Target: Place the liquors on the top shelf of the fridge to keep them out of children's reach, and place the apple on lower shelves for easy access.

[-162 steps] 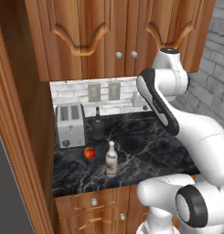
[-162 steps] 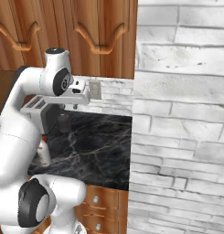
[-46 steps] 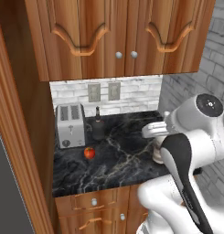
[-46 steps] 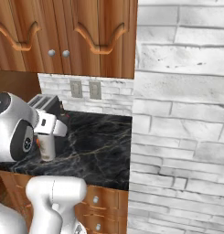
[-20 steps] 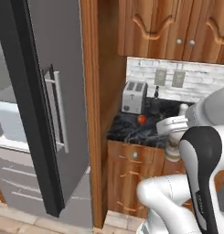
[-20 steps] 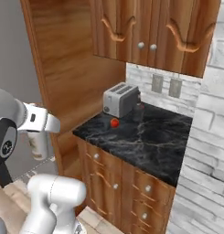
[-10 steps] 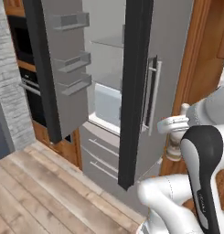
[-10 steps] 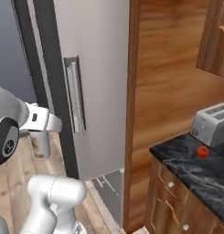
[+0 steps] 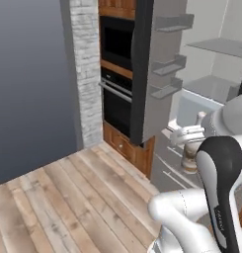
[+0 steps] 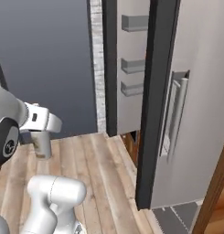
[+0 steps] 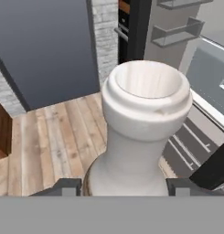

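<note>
A white robot arm carries the pale liquor bottle (image 11: 143,123) in front of the open fridge (image 10: 186,114), its hand (image 9: 191,141) closed around the bottle's slim neck with the body hanging below the fingers. In the hand view the bottle's whitish mouth and flared collar stand directly ahead, with one dark fingertip (image 11: 63,186) on either side of the shoulder; the tan label sits low on the bottle (image 9: 191,157) in the left base view, and no writing on it can be read. From the right base view the bottle (image 10: 42,145) hangs upright below the white wrist, above the wooden floor (image 10: 99,173).

The fridge door (image 9: 152,69) stands swung open, its inner face carrying three small grey door bins (image 9: 168,66) stacked one above another. Behind it, in the left base view, the pale grey interior shows the top shelf (image 9: 216,47) as a wide flat grey board, with a lower shelf (image 9: 209,86) beneath it and a light drawer (image 9: 204,111) below that. The other fridge door (image 10: 202,91) is open too, with a long silver bar handle (image 10: 175,116) on its face. A black wall oven (image 9: 117,74) is set in wood cabinetry beside a whitish brick column (image 9: 88,74). No brand marks or lettering are legible on the appliances.
</note>
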Tool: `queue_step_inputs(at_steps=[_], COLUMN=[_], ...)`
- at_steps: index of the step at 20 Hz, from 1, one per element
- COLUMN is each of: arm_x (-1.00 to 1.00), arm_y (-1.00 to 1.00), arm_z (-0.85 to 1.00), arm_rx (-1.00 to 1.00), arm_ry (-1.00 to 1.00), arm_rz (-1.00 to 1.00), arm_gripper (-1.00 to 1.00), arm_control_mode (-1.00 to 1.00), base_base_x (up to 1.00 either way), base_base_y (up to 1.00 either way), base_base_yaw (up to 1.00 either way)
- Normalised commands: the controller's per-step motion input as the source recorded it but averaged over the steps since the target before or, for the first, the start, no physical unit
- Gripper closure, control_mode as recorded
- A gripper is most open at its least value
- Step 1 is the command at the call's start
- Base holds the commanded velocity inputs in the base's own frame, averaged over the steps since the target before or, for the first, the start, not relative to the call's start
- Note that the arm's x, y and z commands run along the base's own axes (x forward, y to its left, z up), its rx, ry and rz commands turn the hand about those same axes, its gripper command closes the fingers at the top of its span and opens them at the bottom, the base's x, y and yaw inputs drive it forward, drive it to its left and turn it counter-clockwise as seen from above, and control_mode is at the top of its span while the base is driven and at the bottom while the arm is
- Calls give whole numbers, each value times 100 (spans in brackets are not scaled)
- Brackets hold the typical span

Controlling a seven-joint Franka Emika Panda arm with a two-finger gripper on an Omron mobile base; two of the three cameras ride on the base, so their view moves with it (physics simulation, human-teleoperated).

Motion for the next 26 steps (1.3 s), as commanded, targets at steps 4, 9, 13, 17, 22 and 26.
queue_step_inputs(at_steps=[4,9,13,17,22,26], arm_x=[0,0,0,0,0,0], arm_y=[0,0,0,0,0,0], arm_z=[0,0,0,0,0,0], arm_rx=[0,0,0,0,0,0], arm_ry=[0,0,0,0,0,0], arm_rz=[0,0,0,0,0,0], arm_gripper=[100,100,100,100,100,100], arm_control_mode=[100,100,100,100,100,100], base_base_x=[1,3,27,46,35,26], base_base_y=[61,37,54,81,94,74], base_base_yaw=[-12,-53,-70,-65,-54,-44])
